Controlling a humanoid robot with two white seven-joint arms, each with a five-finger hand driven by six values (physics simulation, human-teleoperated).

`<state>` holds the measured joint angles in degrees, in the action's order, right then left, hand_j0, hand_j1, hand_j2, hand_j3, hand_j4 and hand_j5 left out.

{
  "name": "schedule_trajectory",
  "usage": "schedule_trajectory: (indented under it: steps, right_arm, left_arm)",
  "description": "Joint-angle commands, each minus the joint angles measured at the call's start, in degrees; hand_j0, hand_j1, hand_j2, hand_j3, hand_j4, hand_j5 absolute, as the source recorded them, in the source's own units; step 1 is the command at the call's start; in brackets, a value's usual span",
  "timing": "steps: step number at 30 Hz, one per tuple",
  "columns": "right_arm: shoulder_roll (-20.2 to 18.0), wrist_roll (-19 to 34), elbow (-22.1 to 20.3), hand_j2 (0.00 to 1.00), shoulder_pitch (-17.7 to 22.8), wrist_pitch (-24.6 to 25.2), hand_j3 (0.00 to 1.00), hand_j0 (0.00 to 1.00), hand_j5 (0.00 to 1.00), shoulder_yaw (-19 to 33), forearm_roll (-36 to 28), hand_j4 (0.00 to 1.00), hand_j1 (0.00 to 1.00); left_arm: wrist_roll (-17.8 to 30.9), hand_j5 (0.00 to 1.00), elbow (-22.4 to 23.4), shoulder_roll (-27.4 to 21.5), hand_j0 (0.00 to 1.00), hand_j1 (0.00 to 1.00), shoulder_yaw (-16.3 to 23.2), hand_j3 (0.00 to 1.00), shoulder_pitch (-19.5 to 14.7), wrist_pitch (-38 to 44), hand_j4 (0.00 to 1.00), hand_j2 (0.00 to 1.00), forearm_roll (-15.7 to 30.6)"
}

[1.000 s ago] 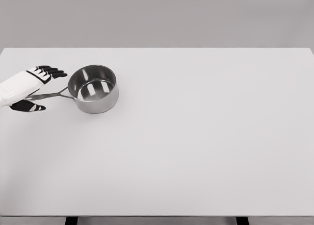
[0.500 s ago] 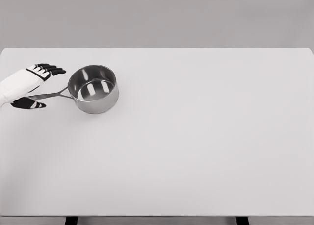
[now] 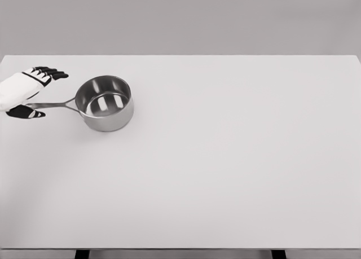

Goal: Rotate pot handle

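We're looking down on a wide white table (image 3: 225, 174), and all the action sits at its far left. The steel pot (image 3: 104, 103) stands upright there, open side up, with two bright reflections on its inner floor. Its thin handle (image 3: 52, 105) points to the left, almost level across the picture, reaching out from the pot's left wall toward the table's left edge.

Our left hand (image 3: 25, 90) comes in from the left edge, white on the back, black at the fingers. The fingers (image 3: 49, 73) stretch out flat toward the right, above and beyond the handle's line, their tips stopping short of the pot's rim with a clear gap between. The thumb (image 3: 23, 113) shows below the handle, on the near side. So the handle's outer end runs in between fingers and thumb, and the hand is spread apart, not curled around it. Whether the palm or thumb actually touches the metal, we can't tell from this angle; the end of the handle disappears under the hand.

The pot sits well apart from every table edge but the left one, nearer the far side than the near side. At the bottom edge of the picture two dark table legs (image 3: 82, 253) peek out beneath the tabletop.
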<state>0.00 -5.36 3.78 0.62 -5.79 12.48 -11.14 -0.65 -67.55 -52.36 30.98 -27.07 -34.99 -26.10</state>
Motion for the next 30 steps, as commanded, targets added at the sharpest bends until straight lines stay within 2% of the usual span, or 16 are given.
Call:
schedule_trajectory:
  steps: [1, 10, 13, 23, 30]
  right_arm:
    - [0.0, 0.0, 0.0, 1.0, 0.09, -0.01, 1.0, 1.0, 1.0, -0.09, -0.02, 1.0, 1.0]
    - [0.0, 0.0, 0.0, 1.0, 0.09, -0.01, 1.0, 1.0, 1.0, -0.09, -0.02, 1.0, 1.0]
    - [0.0, 0.0, 0.0, 1.0, 0.09, -0.01, 1.0, 1.0, 1.0, -0.09, -0.02, 1.0, 1.0]
    - [0.0, 0.0, 0.0, 1.0, 0.09, -0.01, 1.0, 1.0, 1.0, -0.09, -0.02, 1.0, 1.0]
    - [0.0, 0.0, 0.0, 1.0, 0.09, -0.01, 1.0, 1.0, 1.0, 0.0, -0.02, 1.0, 1.0]
  left_arm:
    - [0.03, 1.0, 0.93, 0.16, 1.0, 1.0, 0.04, 1.0, -0.09, -0.01, 1.0, 1.0, -0.01]
    - [0.03, 1.0, 1.81, 1.83, 1.0, 1.0, 0.31, 1.0, -1.93, -0.01, 1.0, 1.0, -0.97]
    - [0.03, 1.0, 4.27, 2.79, 1.0, 1.0, 0.31, 1.0, -3.16, -0.01, 1.0, 1.0, -1.94]
    - [0.03, 1.0, 8.05, 4.72, 1.0, 1.0, 0.48, 1.0, -6.5, -0.01, 1.0, 1.0, -4.58]
    - [0.03, 1.0, 8.23, 5.78, 1.0, 1.0, 0.92, 1.0, -6.24, -0.01, 1.0, 1.0, -4.49]
